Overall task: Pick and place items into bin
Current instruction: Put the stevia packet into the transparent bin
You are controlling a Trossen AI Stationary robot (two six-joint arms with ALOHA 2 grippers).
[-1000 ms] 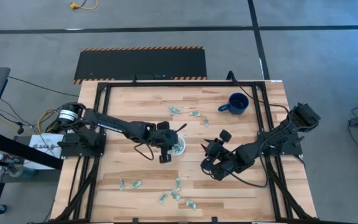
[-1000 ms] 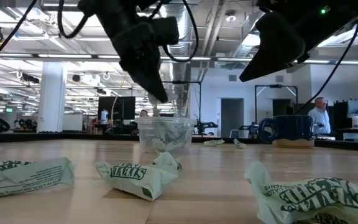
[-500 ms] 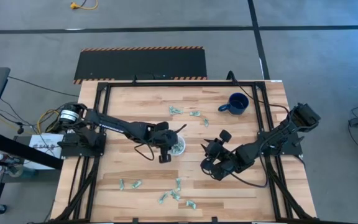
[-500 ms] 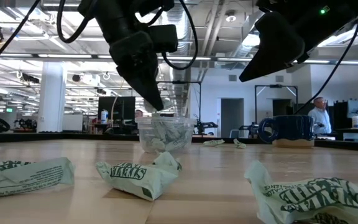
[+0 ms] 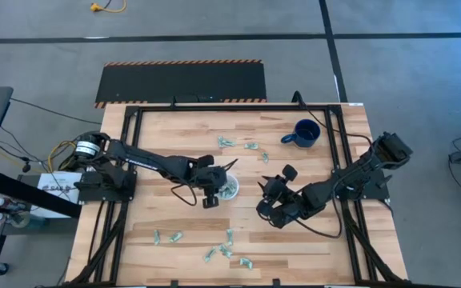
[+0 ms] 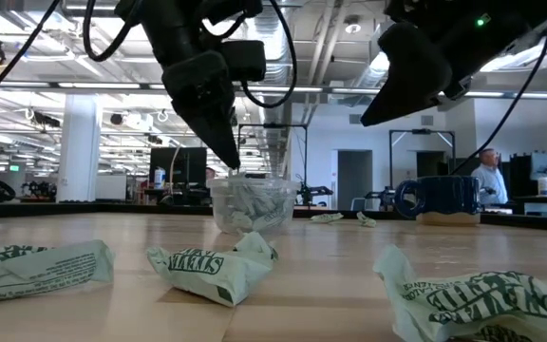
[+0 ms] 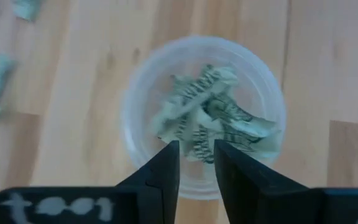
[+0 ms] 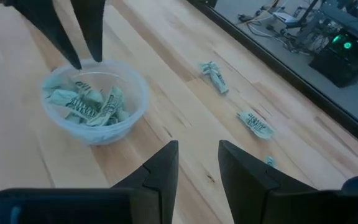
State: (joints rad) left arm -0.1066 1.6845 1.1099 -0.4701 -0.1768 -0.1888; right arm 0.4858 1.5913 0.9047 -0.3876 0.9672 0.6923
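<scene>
1. Wooden table (image 5: 174, 136) is the largest thing, pale planks under both dark arms. A dark blue mug (image 5: 304, 133) stands near the far right corner and is not part of the job.

2. Left gripper (image 5: 217, 189) hangs directly over the cup. In the left wrist view its two fingers (image 7: 161, 177) stand a little apart with bare gap between them, so they pinch nothing.

3. Right gripper (image 5: 269, 210) waits just to the right of the cup, well above the table. Its fingers (image 8: 160, 168) are also spread a little, and nothing is between them.

4. Clear plastic cup (image 7: 143, 81) stands upright near the middle of the table. I judge it very light and thin-walled, so a push from a finger could slide or tip it (better to come from straight above and not touch the rim).

5. Wrappers in the cup (image 7: 207, 115) are pale green and white with dark printed letters, crinkled and folded, lying in a loose heap on the bottom.

6. Loose wrappers on the table: a few lie beyond the cup toward the mug (image 5: 250, 146), and more are scattered along the near edge (image 5: 221, 250), well apart from the cup. They look soft, almost weightless and springy; I would pinch one across its thickest crumpled fold, because a flat edge may slip out or stick to one finger when released.
</scene>
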